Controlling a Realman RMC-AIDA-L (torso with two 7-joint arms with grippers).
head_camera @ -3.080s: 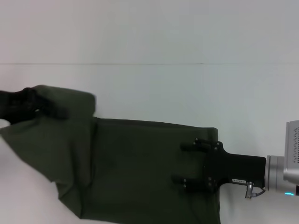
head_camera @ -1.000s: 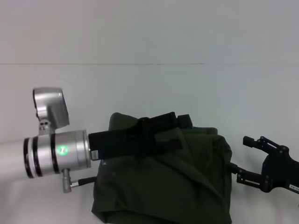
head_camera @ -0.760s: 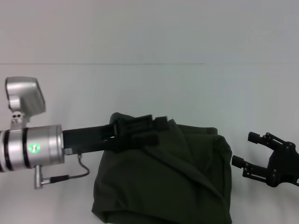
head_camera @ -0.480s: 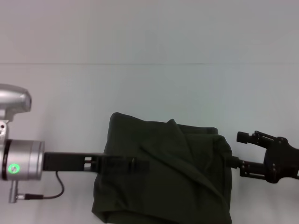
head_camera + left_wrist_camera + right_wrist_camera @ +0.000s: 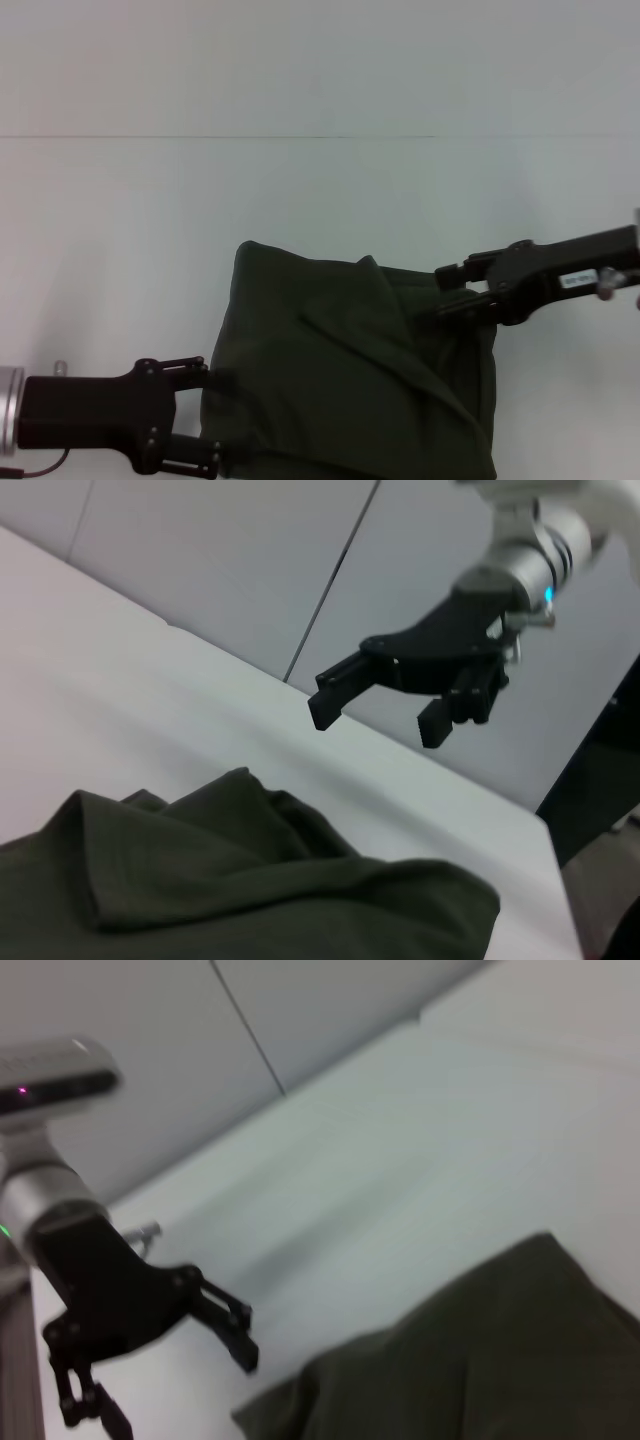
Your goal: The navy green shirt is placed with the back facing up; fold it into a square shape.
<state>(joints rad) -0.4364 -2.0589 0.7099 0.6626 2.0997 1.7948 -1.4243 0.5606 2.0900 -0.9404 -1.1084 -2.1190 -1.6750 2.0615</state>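
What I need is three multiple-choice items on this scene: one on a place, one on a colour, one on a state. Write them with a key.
1. Where is the left claw?
A. Beside the navy green shirt's left edge
B. At the shirt's right edge
C. Out of the head view

2. What colour is the shirt?
A. Red
B. Dark olive-green
C. White

3. What state is the right claw in?
A. Shut on the shirt
B. Open, holding nothing
C. Shut on a sleeve

Key:
1 A: the head view shows it low on the left, its fingers pointing at the shirt's left edge.
2 B: the bundled fabric is plain dark olive-green in all views.
3 B: the left wrist view shows its fingers spread, clear above the fabric.
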